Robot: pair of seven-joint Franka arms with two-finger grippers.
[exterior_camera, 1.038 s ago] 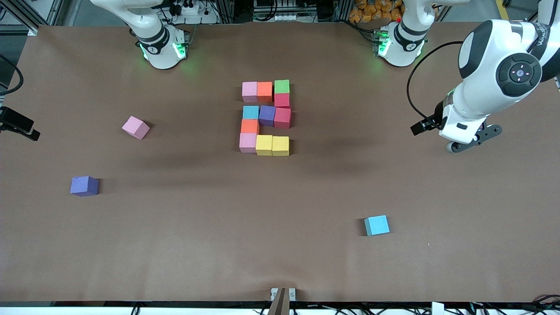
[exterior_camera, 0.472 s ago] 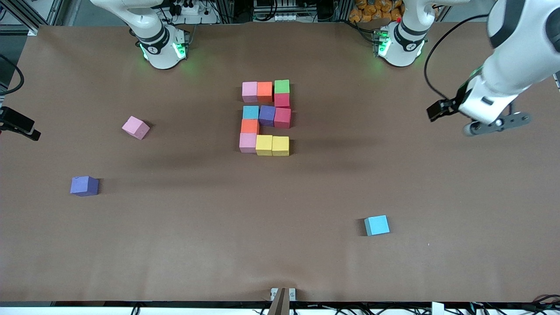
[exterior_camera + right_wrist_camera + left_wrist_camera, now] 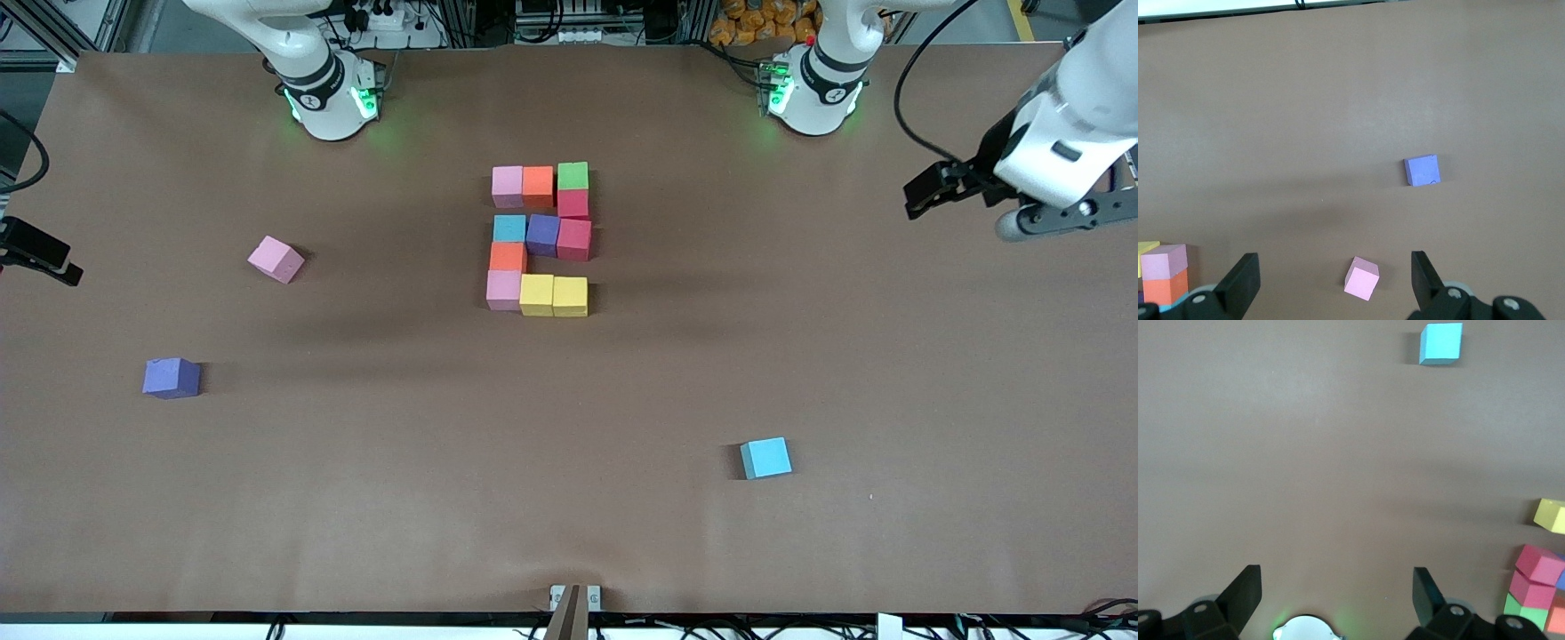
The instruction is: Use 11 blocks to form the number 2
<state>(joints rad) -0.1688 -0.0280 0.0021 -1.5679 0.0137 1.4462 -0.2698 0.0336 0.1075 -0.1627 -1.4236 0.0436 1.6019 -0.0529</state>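
Since a second ago the left arm has swung up and away toward its own end of the table, so the left gripper (image 3: pixel 1062 216) now hangs high over the table's edge there, its fingers spread wide and empty, as the left wrist view shows (image 3: pixel 1331 597). That retreat reads as clearing the work: the number 2 (image 3: pixel 540 238) sits in the middle of the table (image 3: pixel 569 498) with all eleven blocks placed, most of them touching, though the green block (image 3: pixel 573 175) looks slightly apart from the orange one (image 3: pixel 538 185) beside it. Three spare cubes lie well apart from it: a pink cube (image 3: pixel 276 259) and a purple cube (image 3: pixel 171 377) toward the right arm's end, and a light blue cube (image 3: pixel 765 458) nearer the front camera. The right wrist view and the left edge of the front view show the right gripper (image 3: pixel 1331 277), waiting with its fingers apart and holding nothing, probably raised high over the table.
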